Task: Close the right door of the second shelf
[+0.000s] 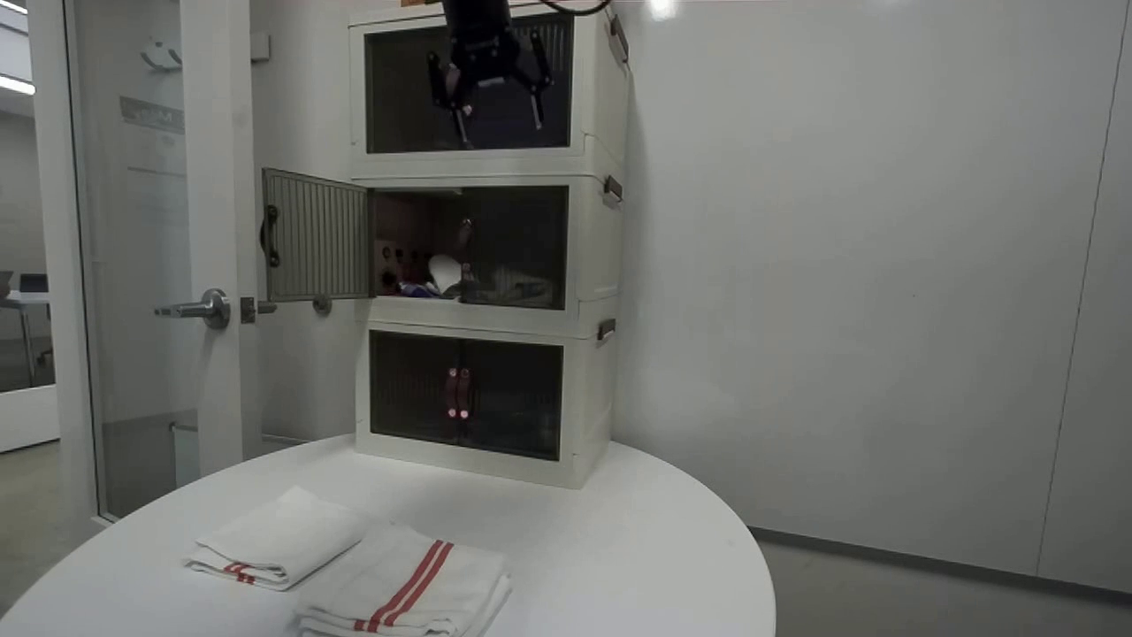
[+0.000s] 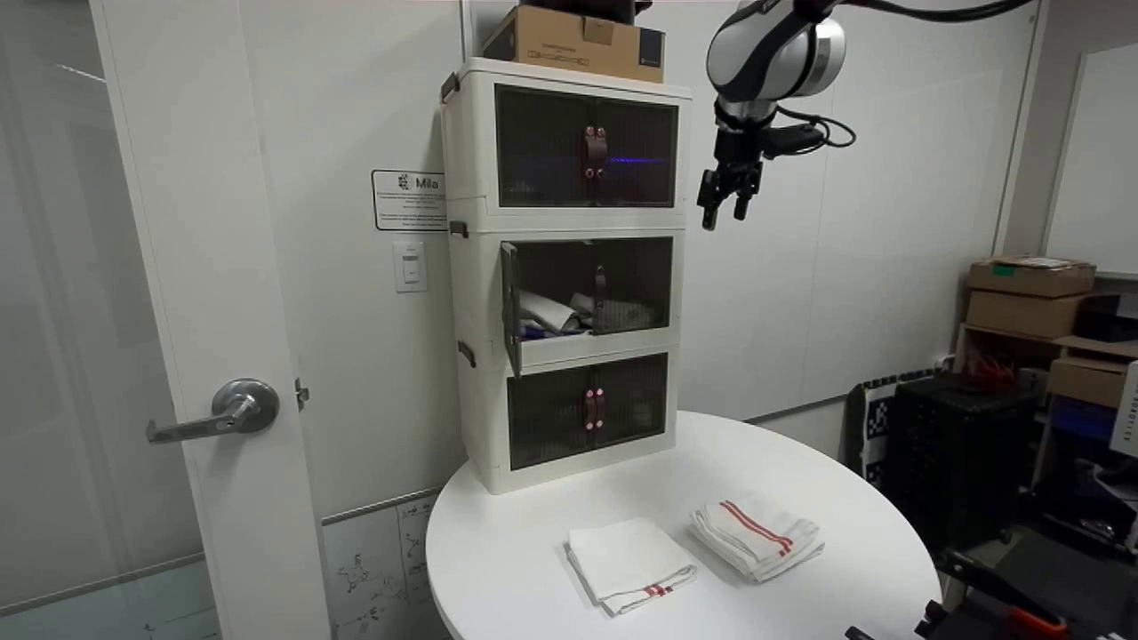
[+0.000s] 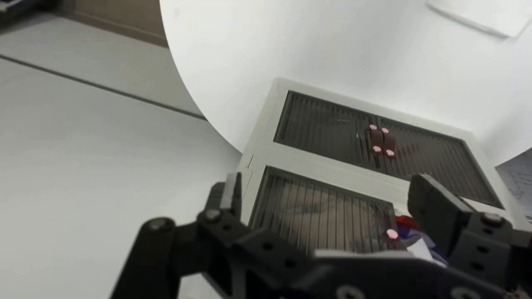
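Wrist view: black two-fingered hand [image 3: 328, 193] gapes wide; white second shelf [image 3: 332, 178] has its dark ribbed right door [image 3: 324, 216] shut; in an exterior view, white sign [image 2: 410, 201] reads "Mila".

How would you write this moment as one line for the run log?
second shelf: right door looks shut, left door open | gripper: open, empty, apart from both doors | towels: folded on table

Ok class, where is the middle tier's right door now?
In both exterior views, the right door looks shut across the right half of the cabinet's middle tier, opposite the swung-open left door.
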Tool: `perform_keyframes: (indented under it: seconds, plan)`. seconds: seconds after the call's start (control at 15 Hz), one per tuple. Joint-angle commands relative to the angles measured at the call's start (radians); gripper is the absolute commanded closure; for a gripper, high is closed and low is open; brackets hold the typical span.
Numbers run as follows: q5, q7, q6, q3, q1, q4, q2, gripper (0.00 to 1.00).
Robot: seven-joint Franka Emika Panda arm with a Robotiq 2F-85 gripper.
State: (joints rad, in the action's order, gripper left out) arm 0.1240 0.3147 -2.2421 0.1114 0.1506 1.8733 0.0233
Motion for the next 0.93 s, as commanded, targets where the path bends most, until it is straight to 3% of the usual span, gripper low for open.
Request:
perform_keyframes:
  seconds: [0.0, 0.13, 0.27, 0.53, 0.6, 0.87]
  plan:
    - [-0.073, 0.032, 0.037, 0.025, 0.006, 0.226, -0.203, 0.00]
    - [-0.132, 0.062, 0.027, 0.049, -0.002, 0.317, -0.285, 0.00]
    - [-0.272, 0.128, 0.017, 0.089, -0.024, 0.387, -0.355, 0.00]
    - [-0.468, 0.223, 0.059, 0.159, -0.074, 0.455, -0.440, 0.00]
    - [-0.389, 0.169, 0.039, 0.133, -0.054, 0.409, -0.384, 0.00]
    - [-0.394, 0.175, 0.040, 0.141, -0.059, 0.420, -0.393, 0.00]
